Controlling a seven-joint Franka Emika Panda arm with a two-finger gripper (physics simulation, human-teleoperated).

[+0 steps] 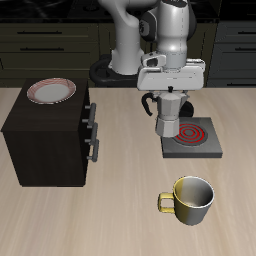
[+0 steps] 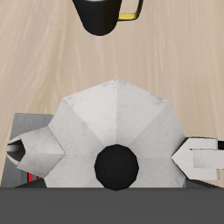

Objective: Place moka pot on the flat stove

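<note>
The silver faceted moka pot (image 1: pixel 168 116) is upright over the back corner of the flat stove (image 1: pixel 195 145), a dark square plate with a red coil ring. My gripper (image 1: pixel 170 97) comes down from above and is shut on the pot's upper part. In the wrist view the moka pot (image 2: pixel 112 122) fills the frame, its black lid knob (image 2: pixel 116 166) between my gripper (image 2: pixel 109 154) fingers (image 2: pixel 201 157). A strip of the stove (image 2: pixel 16 127) shows beside the pot. Whether the pot's base touches the stove I cannot tell.
A yellowish-rimmed metal mug (image 1: pixel 190 198) stands nearer the table's front edge, also seen as the mug (image 2: pixel 105 13) in the wrist view. A large dark cabinet (image 1: pixel 48 145) with a plate (image 1: pixel 52 91) on top stands beside the stove.
</note>
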